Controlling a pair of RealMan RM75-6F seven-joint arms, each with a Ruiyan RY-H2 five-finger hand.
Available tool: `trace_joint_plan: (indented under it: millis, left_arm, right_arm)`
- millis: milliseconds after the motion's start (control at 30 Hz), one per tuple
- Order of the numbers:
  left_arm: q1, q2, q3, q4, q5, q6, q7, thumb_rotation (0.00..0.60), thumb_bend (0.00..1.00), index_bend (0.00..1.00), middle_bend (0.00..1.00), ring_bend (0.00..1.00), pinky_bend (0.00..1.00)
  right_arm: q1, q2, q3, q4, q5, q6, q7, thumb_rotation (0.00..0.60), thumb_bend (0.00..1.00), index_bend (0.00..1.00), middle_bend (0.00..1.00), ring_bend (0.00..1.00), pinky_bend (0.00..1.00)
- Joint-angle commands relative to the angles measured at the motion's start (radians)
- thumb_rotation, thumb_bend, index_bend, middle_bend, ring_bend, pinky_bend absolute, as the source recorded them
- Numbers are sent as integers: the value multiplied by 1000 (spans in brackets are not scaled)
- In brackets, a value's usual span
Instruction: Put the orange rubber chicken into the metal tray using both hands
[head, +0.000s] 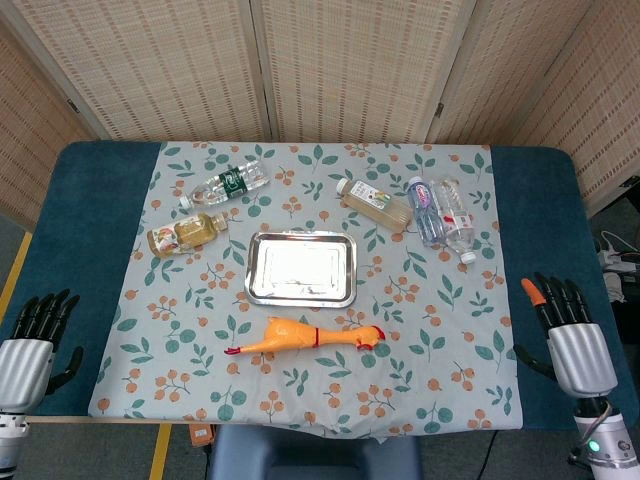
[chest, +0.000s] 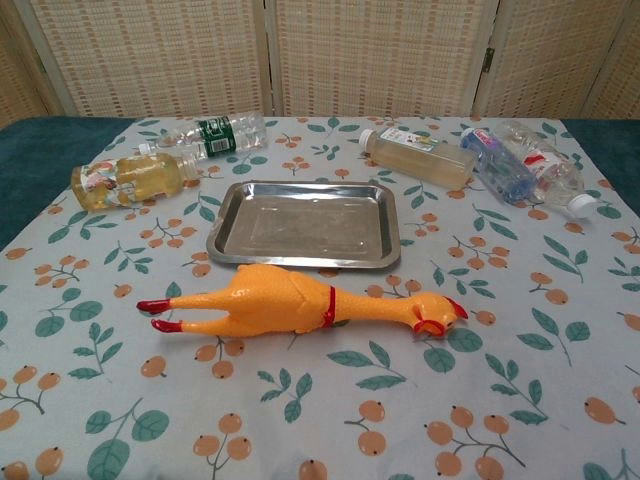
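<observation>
The orange rubber chicken (head: 305, 337) (chest: 290, 305) lies flat on the patterned cloth, red feet to the left and head to the right, just in front of the empty metal tray (head: 301, 296) (chest: 232, 245). In the head view my left hand (head: 35, 340) hovers at the table's near left edge with its fingers spread and nothing in it. Far from the chicken, my right hand (head: 570, 330) hovers at the near right edge, fingers also apart and empty. Neither hand shows in the chest view.
Two bottles (head: 222, 186) (head: 185, 234) lie behind the tray on the left. On the right lie a bottle of pale liquid (head: 375, 203) and two clear water bottles (head: 444, 218). A wicker screen stands behind the table.
</observation>
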Motion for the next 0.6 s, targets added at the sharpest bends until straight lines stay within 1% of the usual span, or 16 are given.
trace_joint_plan:
  millis: [33, 133, 267, 367, 433, 533, 600]
  left_arm:
    - [1, -7, 2, -4, -9, -16, -1, 600, 461, 0, 0, 0, 33]
    - [-4, -10, 2, -10, -7, -23, 9, 600, 460, 0, 0, 0, 33]
    - [-14, -11, 10, -12, -4, -47, 2, 600, 461, 0, 0, 0, 33]
    - [-24, -6, 15, -15, -6, -71, -11, 600, 461, 0, 0, 0, 33]
    - [-31, -4, 19, -11, -7, -87, -16, 600, 460, 0, 0, 0, 33]
    - [-39, 1, 26, -9, -12, -115, -24, 600, 460, 0, 0, 0, 34]
    - [-41, 6, 30, -12, -13, -123, -36, 600, 460, 0, 0, 0, 35]
  right_arm:
    - [1, -2, -1, 12, 7, -40, 2, 600, 149, 0, 0, 0, 0]
    - [5, -5, -6, 16, 2, -48, -1, 600, 149, 0, 0, 0, 0]
    - [23, -6, -29, -8, -16, -94, 52, 600, 149, 0, 0, 0, 0]
    - [72, -5, -37, -59, -30, -175, 79, 600, 149, 0, 0, 0, 0]
    - [118, -8, -27, -117, -13, -253, 67, 600, 149, 0, 0, 0, 20]
    - [187, -21, -5, -210, 50, -385, -5, 600, 149, 0, 0, 0, 89]
    - [229, -44, 18, -271, 112, -455, -86, 600, 149, 16, 1, 0, 143]
